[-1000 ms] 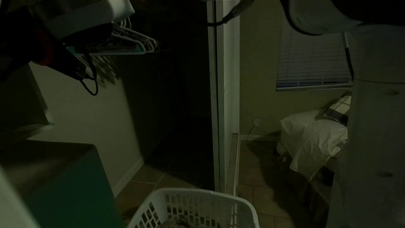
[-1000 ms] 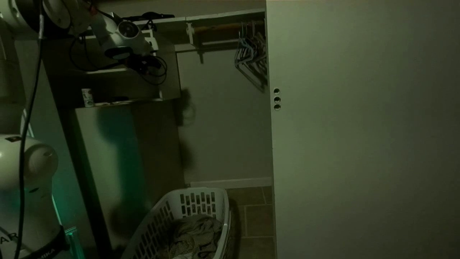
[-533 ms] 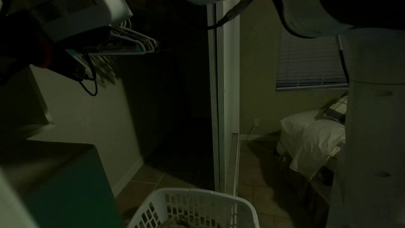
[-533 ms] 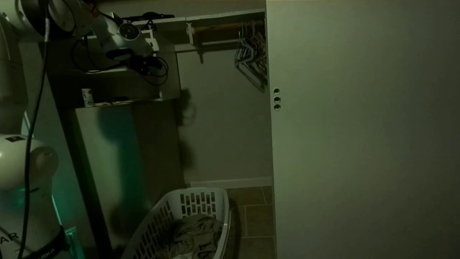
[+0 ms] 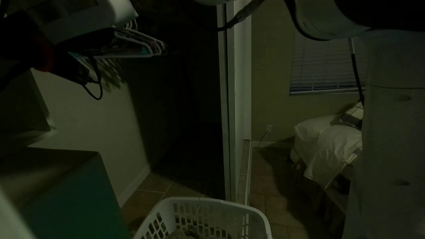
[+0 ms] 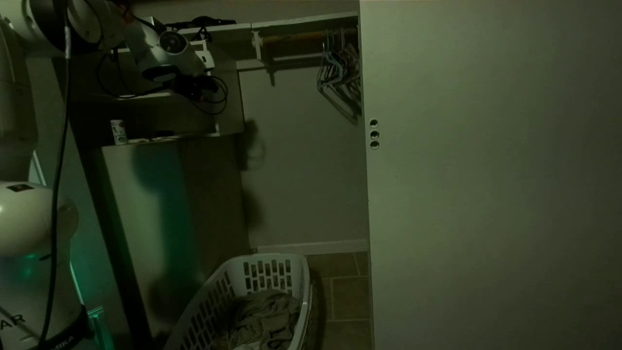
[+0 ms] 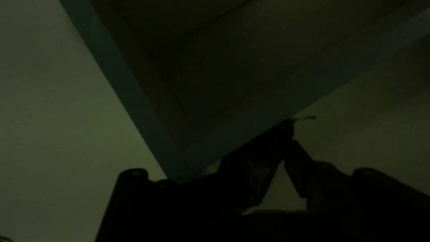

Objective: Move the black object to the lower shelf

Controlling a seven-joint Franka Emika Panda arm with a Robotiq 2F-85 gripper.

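End effector and black object shared the lower centre of the wrist view: the fingers stood part-way apart with the object between them, though it was too dark to tell whether they gripped it. Left to right there came a pale wall, the greenish edge of a shelf unit, the object, seemingly against that edge, and one finger. Taking hold looked to be the step in hand. The next move, I judged, called for a sure close, then a pull clear of the edge before any lowering.

At the lower left in an exterior view the robot's base read "AR" and, on a dark band, "MIKA" (likely scraps of longer words). Further right, in the upper left of the frame, a can stood on what I took for the lower shelf; its markings were too small to read, and it would want avoiding on the way down. Just right of it lay a small dark item. Another black thing sat on the top shelf; whether it was the one at the fingers I could not tell. The sliding door filling the right showed three round holes and no lettering.
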